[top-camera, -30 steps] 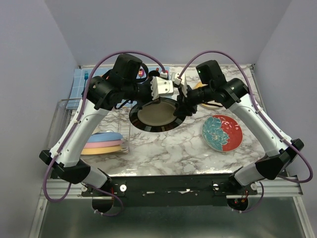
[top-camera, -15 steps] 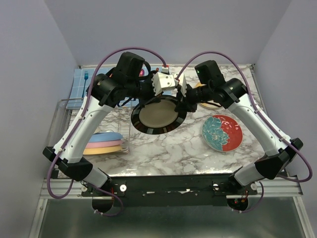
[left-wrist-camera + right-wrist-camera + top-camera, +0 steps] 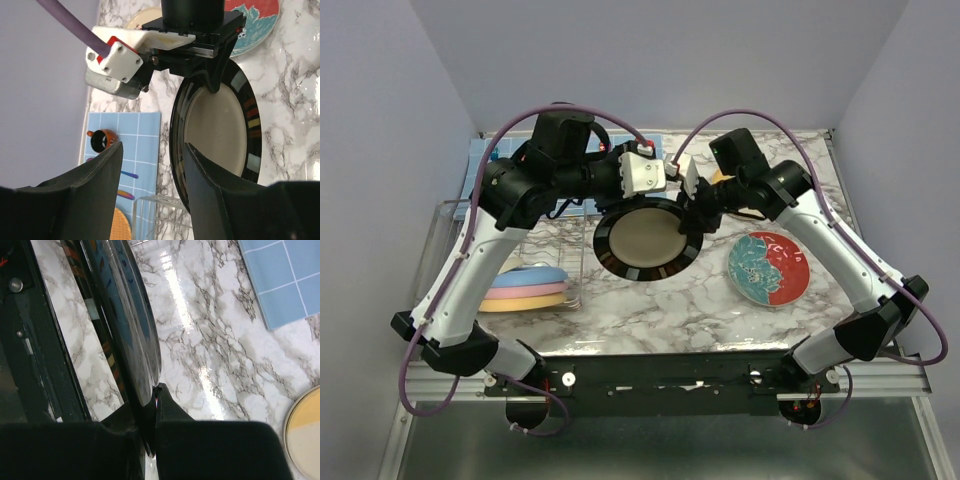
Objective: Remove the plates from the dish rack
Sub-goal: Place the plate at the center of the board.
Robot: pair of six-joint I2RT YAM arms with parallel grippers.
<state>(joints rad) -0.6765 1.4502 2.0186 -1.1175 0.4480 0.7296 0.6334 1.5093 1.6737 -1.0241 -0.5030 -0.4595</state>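
A black-rimmed beige plate (image 3: pixel 648 240) hangs tilted over the marble table, mid-scene. My right gripper (image 3: pixel 698 213) is shut on its right rim; in the right wrist view the fingertips (image 3: pixel 156 390) pinch the dark edge of the plate (image 3: pixel 125 315). My left gripper (image 3: pixel 152 150) stands open, the plate's rim (image 3: pixel 176 165) just inside the gap by the right finger. The dish rack (image 3: pixel 450 215) sits at the left with blue, pink and yellow plates (image 3: pixel 525 290) stacked in it. A teal-and-red plate (image 3: pixel 769 268) lies flat at the right. A cream-and-yellow plate (image 3: pixel 305 435) lies beyond it.
A blue checked placemat (image 3: pixel 485 165) lies at the back left with a small dark red cup (image 3: pixel 102 140) and an orange woven disc (image 3: pixel 122 227) on it. The rack's wire edge (image 3: pixel 150 215) is just below the left fingers. Grey walls close in the sides.
My left gripper has opened and let go of the plate's rim, and the left arm has risen a little. The right gripper closed on the plate, which has shifted slightly right.
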